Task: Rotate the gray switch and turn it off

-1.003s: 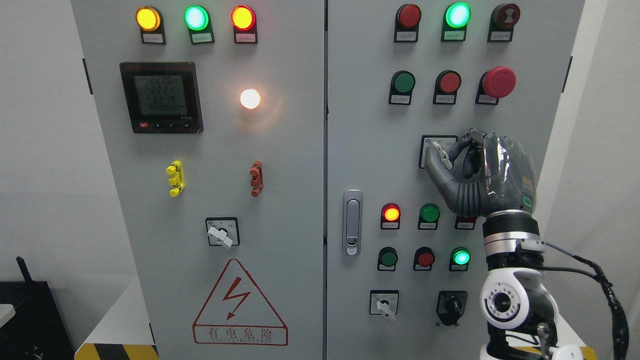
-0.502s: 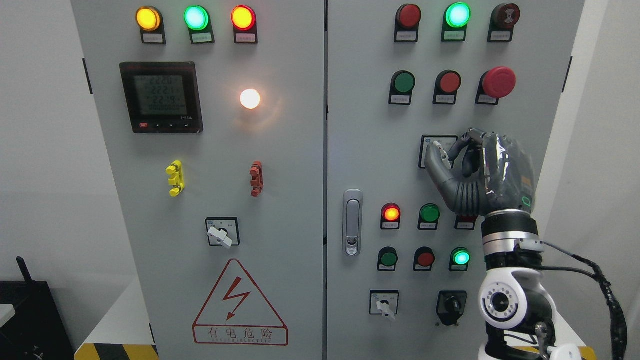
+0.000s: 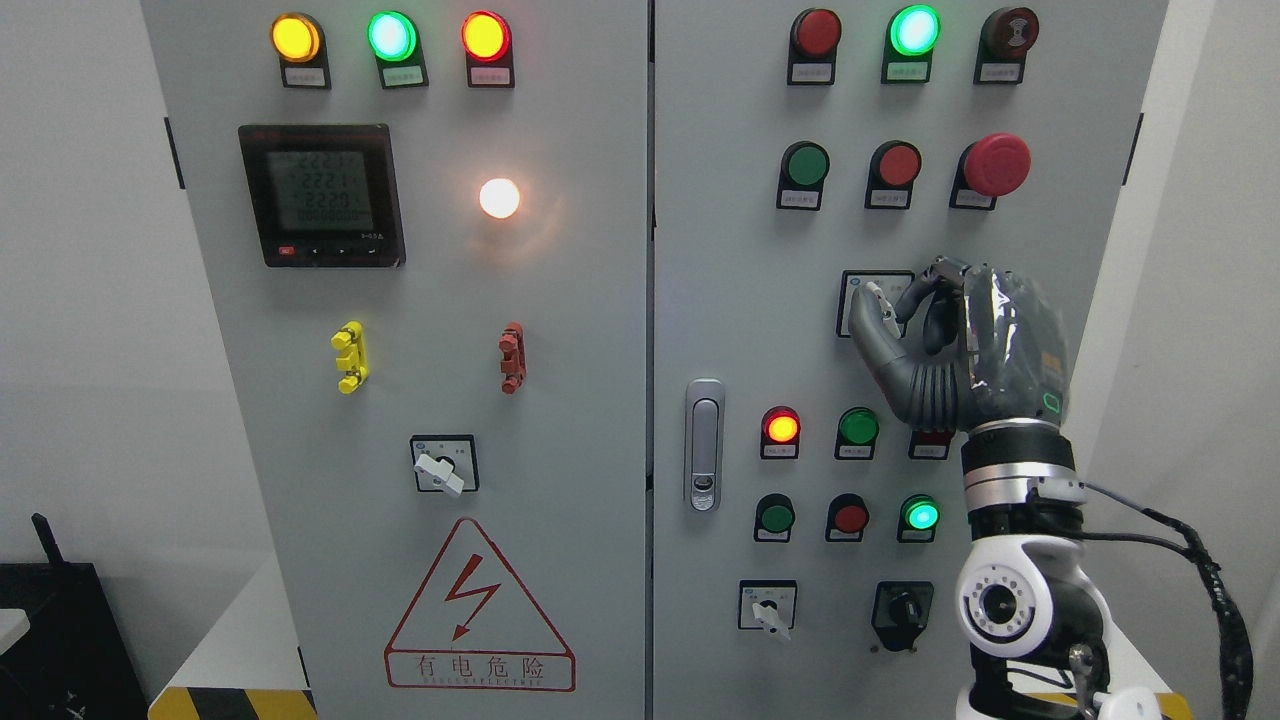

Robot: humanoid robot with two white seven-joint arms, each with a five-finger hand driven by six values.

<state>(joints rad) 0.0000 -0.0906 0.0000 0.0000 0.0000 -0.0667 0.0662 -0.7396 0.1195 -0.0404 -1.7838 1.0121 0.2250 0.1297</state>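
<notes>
Gray switch [image 3: 880,304] sits on the right door of the cabinet [image 3: 720,300], mid-height, w/ its pale lever poking up-left out of a square dark-framed plate. Right hand [image 3: 950,350] comes up from the lower right on a white-and-black forearm & is clamped on that lever: thumb under/left of it, forefinger curled over the top, other fingers folded behind, so the hand covers the plate's right half. Left hand not visible. Cabinet is a tall 2-door light-gray painted metal box, smooth matte finish, w/ a chrome oval door latch [image 3: 705,445] by the centre seam. Round lamps & push buttons in red, green, amber sit above & below the hand; a big red mushroom button [image 3: 996,164] is up-right of it. Two more selector knobs, one pale [image 3: 768,610], one black [image 3: 903,610], sit along the bottom row. Left door has a dark square meter [image 3: 321,195] w/ LCD digits, a glowing white lamp [image 3: 499,198] & a red-outlined triangular lightning warning sticker [image 3: 480,610]. Plain white walls either side; yellow-black hazard striping at the base. Hand looks dark gray rubbery plastic w/ ribbed joints & a shiny metal wrist ring.
</notes>
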